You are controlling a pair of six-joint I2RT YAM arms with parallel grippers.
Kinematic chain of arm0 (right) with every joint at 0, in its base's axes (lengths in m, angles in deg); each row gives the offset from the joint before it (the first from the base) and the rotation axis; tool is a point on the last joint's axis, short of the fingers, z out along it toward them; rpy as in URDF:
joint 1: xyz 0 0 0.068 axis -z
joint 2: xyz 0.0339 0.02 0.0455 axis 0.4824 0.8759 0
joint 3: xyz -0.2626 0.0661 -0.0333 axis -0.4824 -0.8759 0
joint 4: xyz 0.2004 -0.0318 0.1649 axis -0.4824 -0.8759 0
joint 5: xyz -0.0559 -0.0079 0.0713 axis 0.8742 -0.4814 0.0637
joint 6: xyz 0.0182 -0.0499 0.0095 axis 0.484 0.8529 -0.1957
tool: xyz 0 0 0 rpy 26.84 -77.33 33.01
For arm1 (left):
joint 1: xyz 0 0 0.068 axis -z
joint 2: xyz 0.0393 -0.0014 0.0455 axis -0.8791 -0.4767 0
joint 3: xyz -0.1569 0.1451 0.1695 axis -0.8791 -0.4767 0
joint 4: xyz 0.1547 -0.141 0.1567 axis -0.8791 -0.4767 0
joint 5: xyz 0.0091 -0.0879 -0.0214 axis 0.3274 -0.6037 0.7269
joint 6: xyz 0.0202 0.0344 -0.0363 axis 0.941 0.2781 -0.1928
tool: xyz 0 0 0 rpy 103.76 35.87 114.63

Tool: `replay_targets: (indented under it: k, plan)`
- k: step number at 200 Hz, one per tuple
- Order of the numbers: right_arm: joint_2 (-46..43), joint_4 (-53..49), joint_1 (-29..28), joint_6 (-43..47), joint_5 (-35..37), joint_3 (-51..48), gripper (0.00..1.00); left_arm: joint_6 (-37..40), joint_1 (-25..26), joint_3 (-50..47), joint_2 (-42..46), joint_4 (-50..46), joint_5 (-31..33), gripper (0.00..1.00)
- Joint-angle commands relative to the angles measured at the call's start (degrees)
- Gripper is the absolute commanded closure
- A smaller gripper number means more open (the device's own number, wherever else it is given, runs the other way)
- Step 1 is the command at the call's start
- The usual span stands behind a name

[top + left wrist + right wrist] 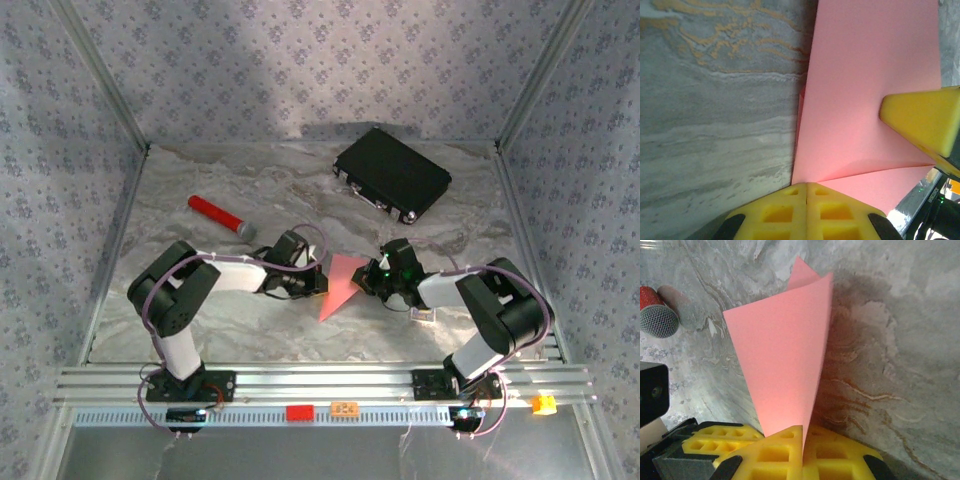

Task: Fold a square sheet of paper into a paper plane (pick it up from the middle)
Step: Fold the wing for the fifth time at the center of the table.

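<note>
The left fingers [782,212] are closed on nothing and the right fingers [775,452] are clamped on the pink paper [342,283]. It looks only partly folded, with most plane creases left to make.

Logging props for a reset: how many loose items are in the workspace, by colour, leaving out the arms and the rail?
Pink: 1, the paper
Red: 1, the cylinder
Black: 1, the case
White: 1, the card
Total: 4
</note>
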Motion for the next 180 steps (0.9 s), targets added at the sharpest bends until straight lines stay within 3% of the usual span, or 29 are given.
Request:
replay_targets:
  k: [1,57,100,144,180]
  plan:
    - [1.01,0.67,0.4,0.13,-1.3,0.48,1.0,-2.07,-1.35,-2.05,3.3,3.11,0.5,0.93]
    - [0.1,1.53,0.4,-1.89,-1.21,0.52,1.0,-0.01,-0.71,-3.35,11.53,2.15,4.23,0.82]
    - [-0.48,1.74,-0.16,-3.37,-1.07,0.64,0.99,7.31,4.25,-2.37,12.87,-3.96,8.3,0.74]
    - [-0.9,1.71,-0.53,-4.29,-0.8,0.91,0.99,16.38,13.85,2.71,12.03,-14.64,22.25,0.5]
    - [-1.3,1.44,-0.73,-4.89,-0.5,0.99,0.98,21.26,20.41,5.91,9.89,-19.24,32.59,0.44]
